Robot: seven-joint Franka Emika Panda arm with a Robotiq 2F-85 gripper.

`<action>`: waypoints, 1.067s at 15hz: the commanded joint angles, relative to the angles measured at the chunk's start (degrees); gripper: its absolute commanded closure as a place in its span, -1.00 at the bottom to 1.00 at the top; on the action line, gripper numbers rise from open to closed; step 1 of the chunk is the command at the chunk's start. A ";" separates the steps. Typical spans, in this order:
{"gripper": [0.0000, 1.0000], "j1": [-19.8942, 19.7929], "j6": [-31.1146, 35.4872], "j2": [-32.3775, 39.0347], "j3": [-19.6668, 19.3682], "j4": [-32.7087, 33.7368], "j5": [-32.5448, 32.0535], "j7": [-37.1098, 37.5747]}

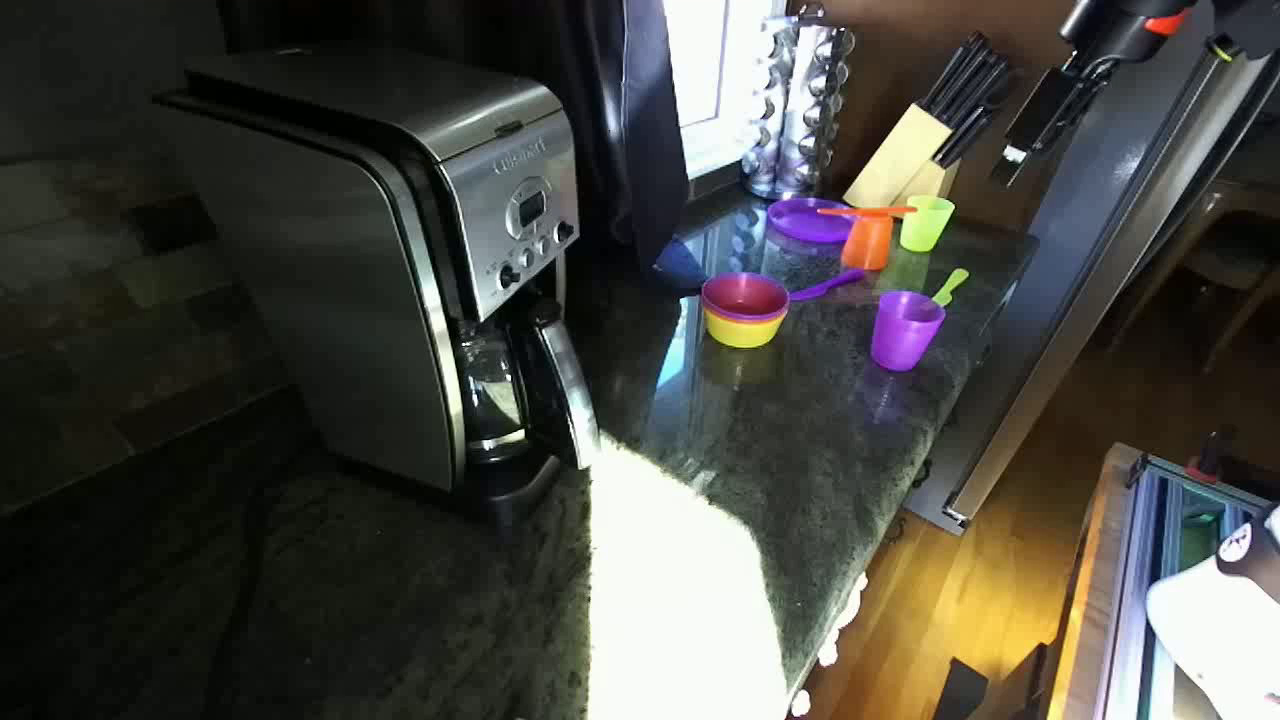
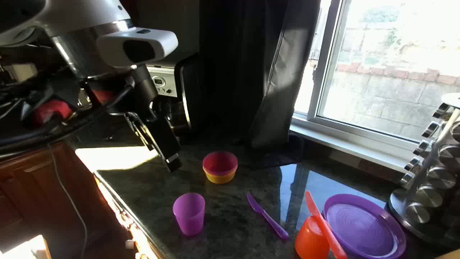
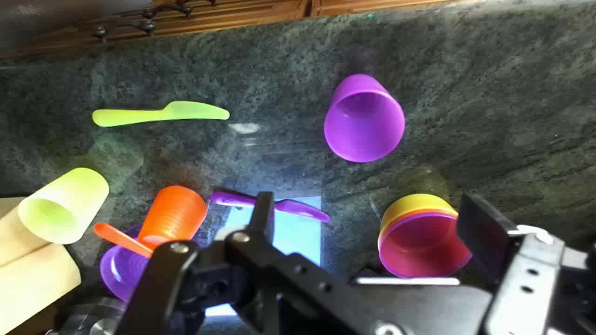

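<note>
I can see the fingers (image 3: 484,232) spread wide above the bench (image 2: 228,226); the purple cup (image 2: 189,216) stands near its front edge, the stacked bowls (image 2: 220,171) further toward the back edge.

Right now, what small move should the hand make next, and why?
Probably a slight shift toward the purple cup before any lowering: the hand is open and empty above the counter, while the cup stands upright, apart from the stacked bowls, outside the gap between the fingers in the wrist view.

The arm (image 2: 84,16) hangs at ten o'clock in an exterior view, its end effector (image 3: 374,215) spread wide, pointing toward five.
</note>
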 commanded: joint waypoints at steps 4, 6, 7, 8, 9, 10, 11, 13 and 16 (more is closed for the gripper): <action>-1.00 0.12 -0.21 0.01 -0.06 0.16 -0.05 0.08; -1.00 0.12 -0.21 0.01 -0.06 0.16 -0.05 0.08; -1.00 -2.12 -1.25 3.77 0.73 1.86 1.01 5.82; -1.00 -2.26 -0.38 5.21 -0.01 1.79 1.65 6.98; -1.00 -2.36 -0.70 6.41 -0.46 1.89 2.54 8.33; -1.00 -2.13 -0.05 7.23 -1.28 1.34 4.27 9.27; -1.00 -2.36 -0.35 8.30 -1.48 1.30 5.69 10.43; -1.00 -2.65 -1.10 9.99 -2.24 1.30 9.00 12.27; -1.00 -3.45 -0.22 12.45 -2.90 0.78 13.71 15.74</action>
